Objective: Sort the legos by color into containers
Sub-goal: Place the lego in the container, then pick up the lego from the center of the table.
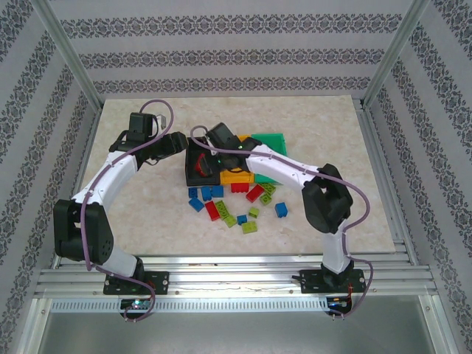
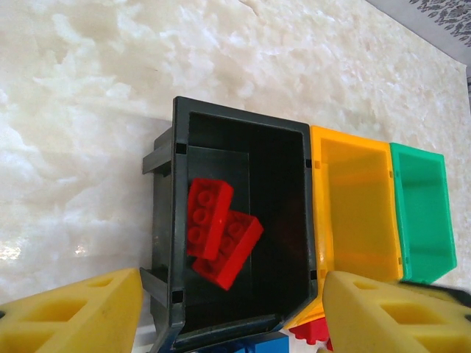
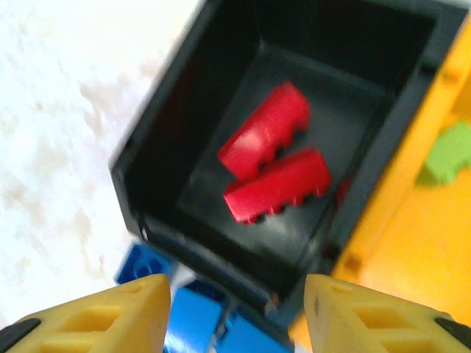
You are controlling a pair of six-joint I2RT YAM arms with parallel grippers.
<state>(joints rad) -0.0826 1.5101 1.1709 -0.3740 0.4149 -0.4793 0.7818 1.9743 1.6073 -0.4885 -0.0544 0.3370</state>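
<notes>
Marble-look tabletop (image 1: pixel 147 214): we see the black bin (image 2: pixel 176 184) holding two red legos (image 2: pixel 221 232), w/ the orange-yellow bin (image 2: pixel 353 206) just beside it and the green bin (image 2: pixel 419 213) beyond. We find the left gripper (image 2: pixel 232 316) and right gripper (image 3: pixel 235 312) hovering by the black bin, jaws spread, nothing pinched. Other loose legos (image 1: pixel 236 206) (red, blue, lime) lie just in front of the black bin, toward the arm bases (image 1: pixel 332 279).

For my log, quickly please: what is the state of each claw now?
Left claw: open, holding nothing.
Right claw: open, holding nothing.
</notes>
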